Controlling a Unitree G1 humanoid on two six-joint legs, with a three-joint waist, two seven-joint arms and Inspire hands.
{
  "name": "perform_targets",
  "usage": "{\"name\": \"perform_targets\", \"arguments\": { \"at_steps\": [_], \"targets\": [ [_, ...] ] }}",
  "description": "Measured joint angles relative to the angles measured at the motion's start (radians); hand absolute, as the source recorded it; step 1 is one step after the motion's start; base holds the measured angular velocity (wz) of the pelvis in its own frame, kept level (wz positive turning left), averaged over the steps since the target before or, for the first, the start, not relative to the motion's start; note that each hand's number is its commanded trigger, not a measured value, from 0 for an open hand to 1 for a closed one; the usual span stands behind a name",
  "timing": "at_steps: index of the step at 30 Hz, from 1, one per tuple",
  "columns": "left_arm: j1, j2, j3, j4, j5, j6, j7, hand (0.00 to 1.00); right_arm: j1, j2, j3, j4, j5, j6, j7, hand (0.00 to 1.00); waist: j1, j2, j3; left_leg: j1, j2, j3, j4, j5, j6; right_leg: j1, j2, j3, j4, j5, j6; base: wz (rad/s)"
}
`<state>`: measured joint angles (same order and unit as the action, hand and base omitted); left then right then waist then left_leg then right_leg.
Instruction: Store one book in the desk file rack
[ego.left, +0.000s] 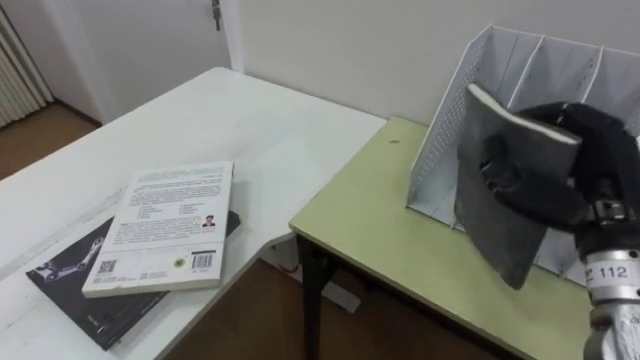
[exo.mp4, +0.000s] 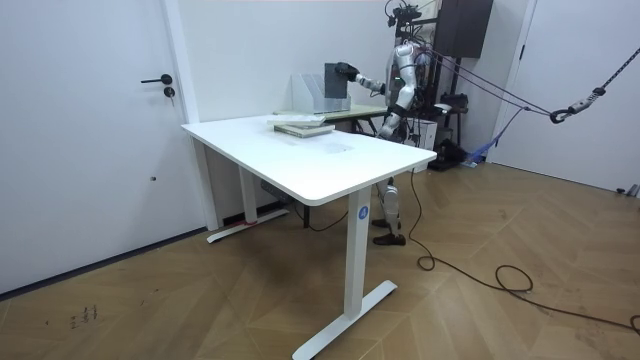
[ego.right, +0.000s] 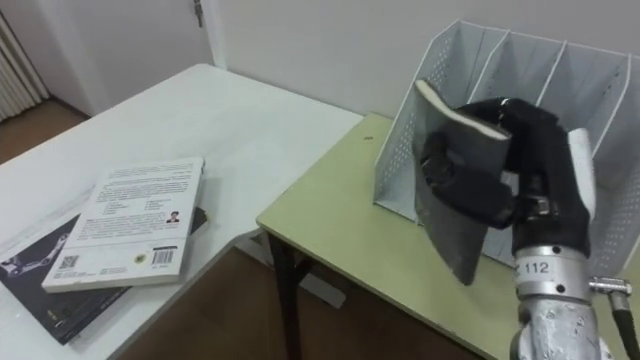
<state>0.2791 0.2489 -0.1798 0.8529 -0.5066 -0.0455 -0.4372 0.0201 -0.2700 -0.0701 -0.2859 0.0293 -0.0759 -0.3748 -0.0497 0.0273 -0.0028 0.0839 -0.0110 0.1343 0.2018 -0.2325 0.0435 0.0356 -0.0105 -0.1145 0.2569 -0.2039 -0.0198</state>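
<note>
Stacked books (ego.left: 165, 230) lie on the left table (ego.left: 250, 130), the rack (ego.left: 440, 140) on the desk (ego.left: 380, 230) (book (ego.left: 495, 238) before it).

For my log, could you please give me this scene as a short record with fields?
Held book: grey book, tilted, in front of the file rack, not yet in a slot
Holder: right hand, curled round the grey book
Rack: white mesh, standing on the green desk
Remaining: white book lying on a dark book on the white table
</note>
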Motion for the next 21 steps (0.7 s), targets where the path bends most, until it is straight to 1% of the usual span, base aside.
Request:
{"name": "perform_targets", "arguments": {
  "at_steps": [2,4,5,6,7,8,9,10,11,17,21],
  "targets": [
    [-0.001,0.0,0.0,0.045,0.002,-0.004,0.021,0.0,-0.028,-0.003,-0.001,-0.001,0.0,-0.004,-0.058,1.0,-0.001,-0.002,0.0007,0.0,0.0,-0.001,-0.001,0.001,-0.001,0.0,0.0,-0.001,0.0,0.0,0.0,0.0],
    [-0.001,0.0,0.0,0.073,0.042,-0.008,0.046,0.0,-0.056,-0.004,-0.001,-0.002,-0.028,-0.031,-0.122,1.0,0.0,-0.008,0.0028,0.0,0.0,-0.001,-0.002,0.001,-0.001,0.0,-0.001,-0.006,-0.003,0.0,0.0,0.0],
    [0.0,0.0,0.0,0.076,0.046,-0.008,0.051,0.0,-0.059,-0.004,-0.001,-0.002,-0.036,-0.039,-0.134,1.0,0.0,-0.01,0.0026,0.0,-0.001,-0.002,-0.002,0.001,-0.001,0.001,-0.001,-0.007,-0.004,0.0,0.0,0.06],
    [-0.001,0.0,0.0,0.077,0.059,-0.008,0.06,0.0,-0.061,-0.005,-0.001,-0.003,-0.037,-0.054,-0.156,1.0,0.001,-0.014,0.0007,0.0,-0.001,-0.003,-0.002,0.001,-0.001,0.003,-0.001,-0.011,-0.008,0.0,0.0,0.08],
    [-0.004,0.0,0.001,0.082,0.075,-0.009,0.065,0.0,-0.061,-0.005,-0.001,-0.003,-0.04,-0.064,-0.175,1.0,0.001,-0.02,0.0028,0.003,-0.001,-0.004,-0.003,0.001,-0.001,0.013,-0.001,-0.014,-0.018,0.001,0.001,0.09],
    [-0.006,0.0,0.001,0.085,0.08,-0.01,0.068,0.0,-0.061,-0.005,-0.001,-0.003,-0.04,-0.066,-0.182,1.0,0.001,-0.024,0.0049,0.008,-0.001,-0.005,-0.004,0.001,-0.001,0.016,0.0,-0.015,-0.021,0.001,0.001,0.07],
    [-0.011,0.0,0.001,0.096,0.08,-0.01,0.077,0.0,-0.061,-0.005,-0.001,-0.003,-0.04,-0.066,-0.192,1.0,0.0,-0.026,0.0048,0.011,-0.001,-0.005,-0.006,0.001,-0.001,0.016,0.0,-0.017,-0.023,0.001,0.001,0.0],
    [-0.019,-0.001,0.001,0.113,0.08,-0.011,0.083,0.0,-0.061,-0.005,-0.001,-0.003,-0.04,-0.067,-0.203,1.0,0.001,-0.03,0.0023,0.013,-0.001,-0.005,-0.01,0.001,-0.001,0.019,0.0,-0.019,-0.03,0.001,0.002,0.0],
    [-0.022,-0.001,0.001,0.118,0.08,-0.01,0.086,0.0,-0.061,-0.005,-0.001,-0.003,-0.04,-0.067,-0.209,1.0,0.001,-0.031,0.0016,0.013,0.0,-0.005,-0.012,0.001,-0.001,0.02,0.0,-0.019,-0.035,0.002,0.002,0.0],
    [-0.036,-0.008,0.02,0.163,0.075,-0.011,0.104,0.0,-0.061,-0.005,-0.006,-0.003,-0.04,-0.067,-0.247,1.0,0.008,-0.035,0.0012,0.016,0.0,0.003,-0.016,0.001,-0.001,0.02,0.002,-0.015,-0.035,0.004,0.003,-0.06],
    [-0.036,-0.03,0.064,0.203,0.075,-0.014,0.118,0.0,-0.061,-0.005,-0.033,-0.003,-0.039,-0.067,-0.259,1.0,0.012,-0.037,0.0023,0.016,0.0,0.003,-0.016,0.001,-0.001,0.02,0.001,-0.023,-0.036,0.004,0.003,-0.02]
  ]
}}
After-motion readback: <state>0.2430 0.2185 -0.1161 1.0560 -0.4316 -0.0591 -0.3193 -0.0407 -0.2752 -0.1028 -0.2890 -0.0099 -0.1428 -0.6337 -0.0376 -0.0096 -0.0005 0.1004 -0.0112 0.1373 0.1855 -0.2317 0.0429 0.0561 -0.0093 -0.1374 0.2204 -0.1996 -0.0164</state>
